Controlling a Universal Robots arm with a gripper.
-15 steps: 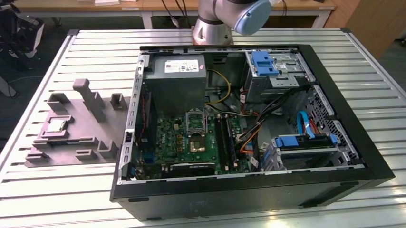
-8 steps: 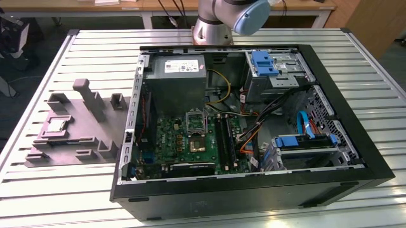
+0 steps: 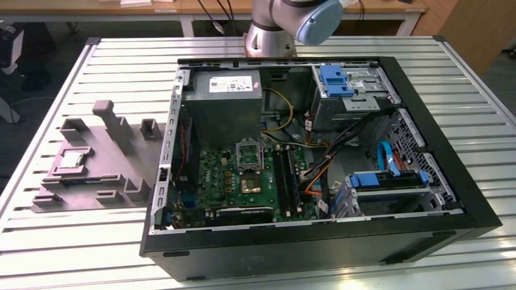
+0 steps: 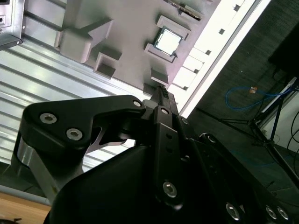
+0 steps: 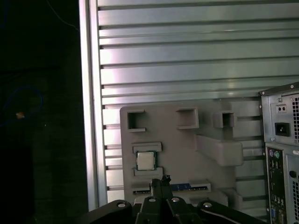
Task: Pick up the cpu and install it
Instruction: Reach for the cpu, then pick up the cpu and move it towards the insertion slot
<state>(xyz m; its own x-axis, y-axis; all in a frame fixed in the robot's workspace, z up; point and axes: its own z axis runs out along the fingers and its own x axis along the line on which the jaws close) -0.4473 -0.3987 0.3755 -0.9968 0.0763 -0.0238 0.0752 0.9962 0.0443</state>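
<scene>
Near the cpu (image 5: 145,161), end effector (image 5: 161,180) closed

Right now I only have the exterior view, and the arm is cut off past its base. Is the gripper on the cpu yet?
Observer: No. In the first wrist view the gripper hangs apart from the cpu.
Operator: Cpu seated flat?
Observer: Yes. In the second wrist view it lies flat, metal top up, in its pocket on the fixture.
Operator: Anything close by?
Observer: The case shows its rear ports beside the fixture in the first wrist view.
</scene>
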